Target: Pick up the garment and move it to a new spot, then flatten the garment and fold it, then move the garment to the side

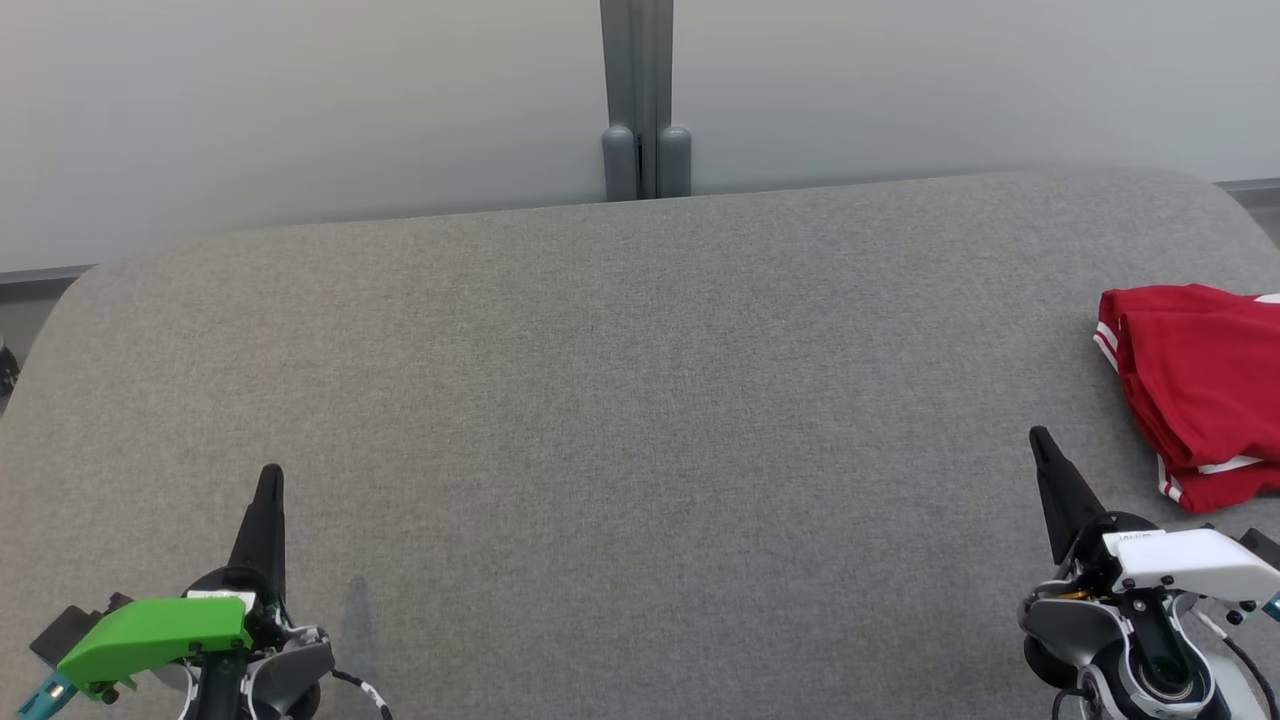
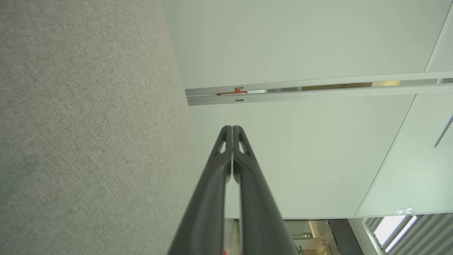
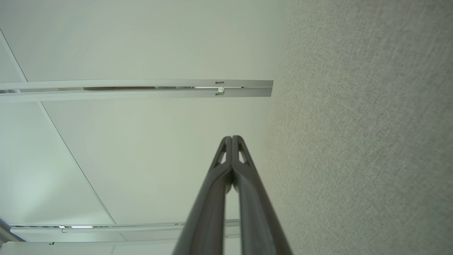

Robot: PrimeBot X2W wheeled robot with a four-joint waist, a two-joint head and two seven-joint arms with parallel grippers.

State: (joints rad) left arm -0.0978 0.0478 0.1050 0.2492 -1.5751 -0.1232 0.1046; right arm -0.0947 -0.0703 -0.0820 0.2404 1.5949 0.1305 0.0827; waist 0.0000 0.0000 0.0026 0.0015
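Note:
A red garment (image 1: pixel 1195 385) with white stripes along its edges lies folded at the right edge of the grey fabric table (image 1: pixel 640 420). My right gripper (image 1: pixel 1040 438) stands at the lower right, just left of the garment and apart from it, fingers together and empty. At the lower left my left gripper (image 1: pixel 270 473) is also shut with nothing in it. In the left wrist view the left gripper (image 2: pixel 232 127) shows its tips pressed together, and the right gripper (image 3: pixel 231 137) looks the same in the right wrist view.
A pale wall with a grey vertical post (image 1: pixel 640 100) runs behind the table's far edge. The grey table surface (image 2: pixel 88 124) stretches wide between the two arms. The post shows sideways in the right wrist view.

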